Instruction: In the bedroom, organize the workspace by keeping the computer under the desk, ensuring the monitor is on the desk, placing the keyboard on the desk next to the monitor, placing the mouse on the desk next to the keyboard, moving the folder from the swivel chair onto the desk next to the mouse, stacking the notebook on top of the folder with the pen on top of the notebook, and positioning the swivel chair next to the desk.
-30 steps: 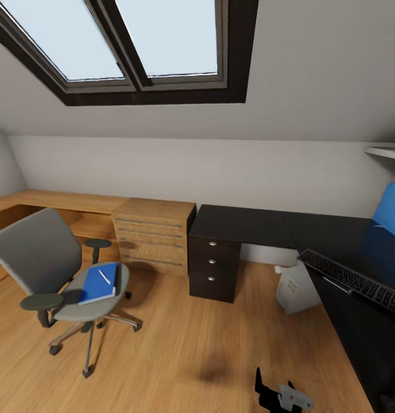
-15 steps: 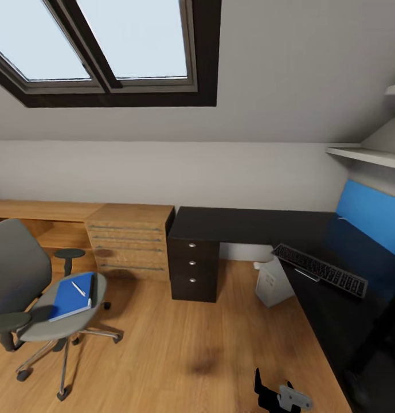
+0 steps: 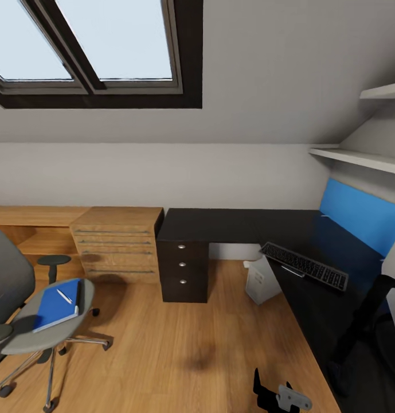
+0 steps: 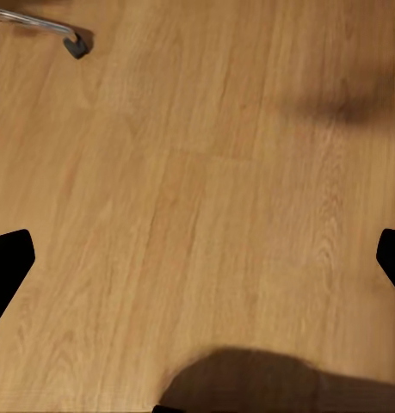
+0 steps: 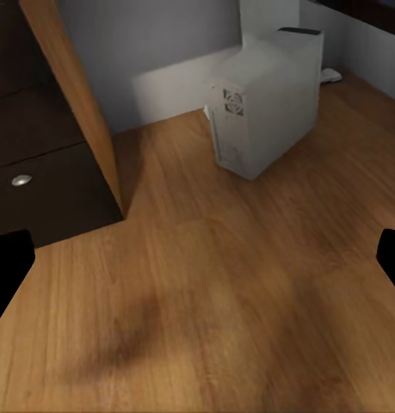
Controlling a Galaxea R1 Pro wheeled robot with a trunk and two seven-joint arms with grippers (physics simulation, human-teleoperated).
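Note:
The swivel chair [image 3: 14, 287] stands at the left on the wood floor, away from the desk. On its seat lies the blue folder [image 3: 55, 305] with the white pen [image 3: 63, 296] on top; the notebook I cannot make out. The black L-shaped desk [image 3: 237, 225] carries the keyboard [image 3: 303, 265] on its right wing. The white computer [image 3: 259, 281] [image 5: 266, 99] stands on the floor under the desk. A curved black stand [image 3: 366, 312] at the right edge looks like the monitor's. The mouse is out of view. Left gripper [image 4: 197, 267] and right gripper [image 5: 197, 267] are open over bare floor.
A light wooden drawer cabinet [image 3: 117, 242] adjoins the desk's black drawers [image 3: 183, 265] [image 5: 25, 181]. A blue wall panel [image 3: 358, 221] and white shelves [image 3: 358, 159] lie behind the desk's right wing. One chair caster [image 4: 75, 45] is near the left gripper. My arm's end [image 3: 280, 396] shows low.
The head camera has turned right, so the whole picture has slid left; more of the shelves and the black stand now show. Nothing in the room has moved.

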